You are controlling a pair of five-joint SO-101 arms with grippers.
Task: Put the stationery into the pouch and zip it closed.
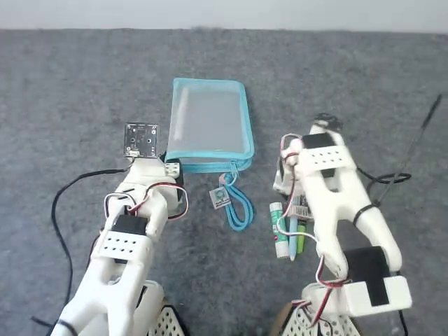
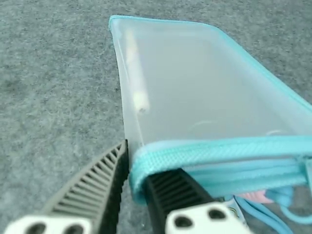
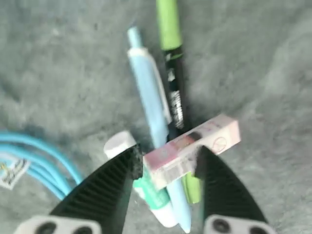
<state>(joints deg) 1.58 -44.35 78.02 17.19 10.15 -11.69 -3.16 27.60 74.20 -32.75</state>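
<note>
Ribbed black right gripper (image 3: 168, 156) closes in on a pink-and-white rectangular eraser (image 3: 204, 139) lying crosswise over a pale blue pen (image 3: 146, 92) and a green pen (image 3: 168, 24). Left gripper (image 2: 137, 168) pinches a corner of the frosted plastic, teal-zippered pouch (image 2: 195, 97), whose length points away from the arms.

Right arm (image 1: 336, 196) hides the pens' (image 1: 292, 241) tops from above; pouch (image 2: 195, 87) runs off the left wrist view's edge.

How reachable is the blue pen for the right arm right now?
Probably not cleanly. The right gripper hangs directly over the blue pen, but the eraser sits between its open jaws and lies across that pen. The green pen also lies tight alongside.
</note>
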